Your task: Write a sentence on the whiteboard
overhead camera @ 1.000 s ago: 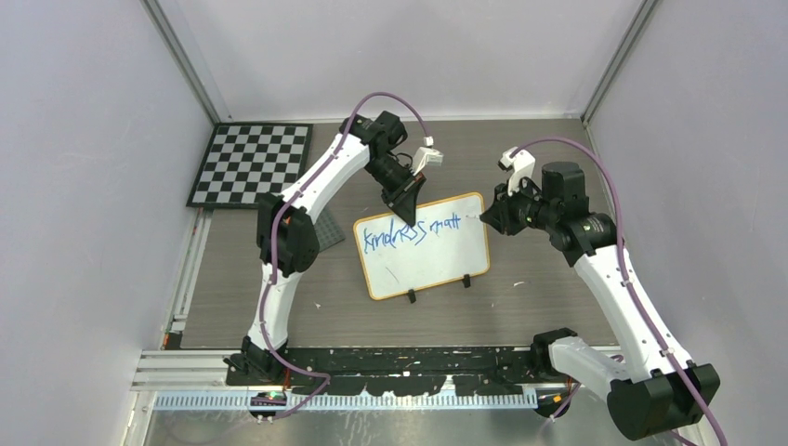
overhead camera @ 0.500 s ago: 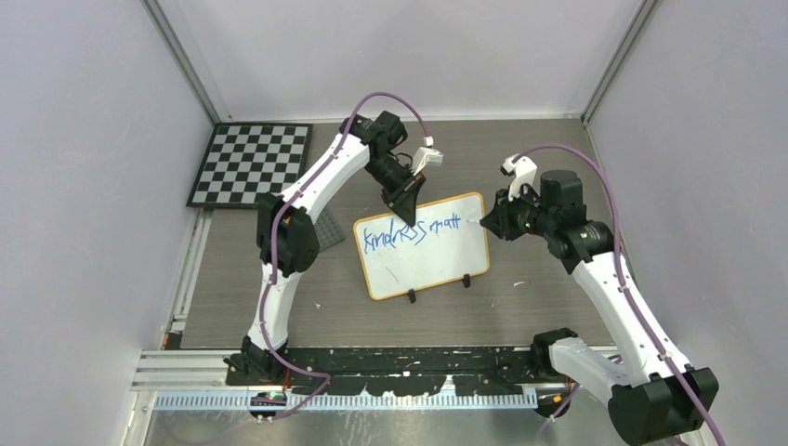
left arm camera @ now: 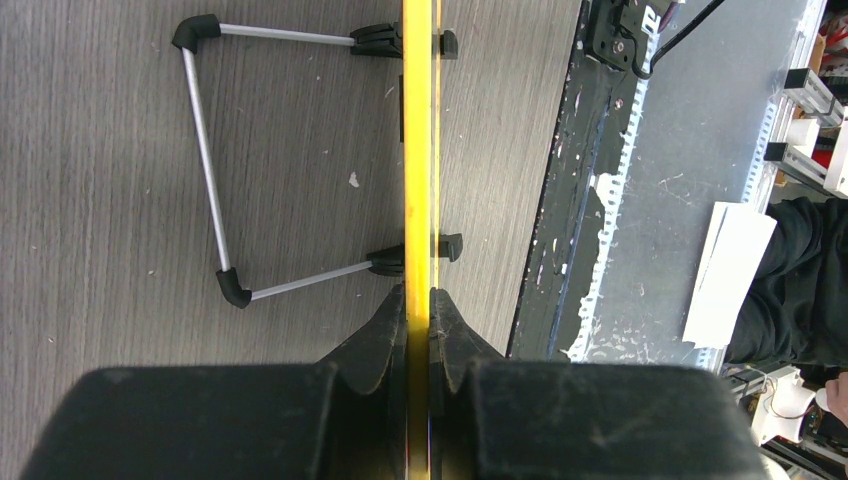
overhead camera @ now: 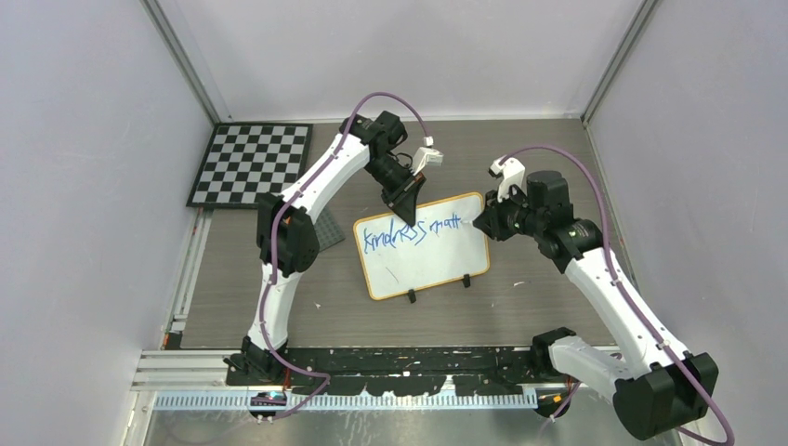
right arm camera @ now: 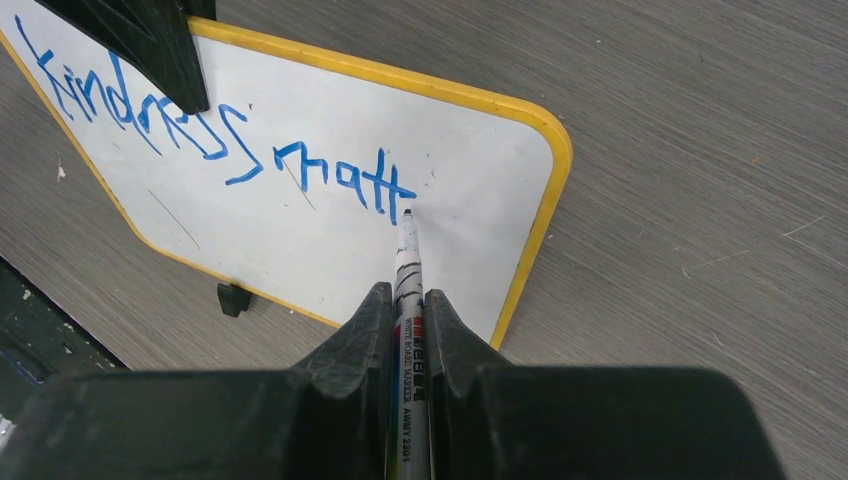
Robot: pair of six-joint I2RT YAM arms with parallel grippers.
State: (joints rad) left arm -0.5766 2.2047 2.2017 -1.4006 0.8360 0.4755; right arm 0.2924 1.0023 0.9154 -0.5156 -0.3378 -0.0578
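Note:
The whiteboard (overhead camera: pixel 423 249) stands propped on two black feet mid-table, its frame yellow-orange. Blue writing (overhead camera: pixel 413 229) on it reads about "kindness matt" in one line; it also shows in the right wrist view (right arm camera: pixel 230 140). My left gripper (overhead camera: pixel 407 212) is shut on the board's top edge (left arm camera: pixel 417 150), seen edge-on in the left wrist view. My right gripper (overhead camera: pixel 483 223) is shut on a whiteboard marker (right arm camera: pixel 407 290), whose tip sits at the board right after the last "t".
A black-and-white checkerboard (overhead camera: pixel 251 164) lies at the back left. A grey studded plate (overhead camera: pixel 329 229) lies beside the left arm. The board's wire stand (left arm camera: pixel 205 170) rests on the table behind it. A black rail (overhead camera: pixel 390 358) runs along the near edge.
My right gripper has moved slightly left and down with the marker, near the end of the writing. The left gripper and board have not moved.

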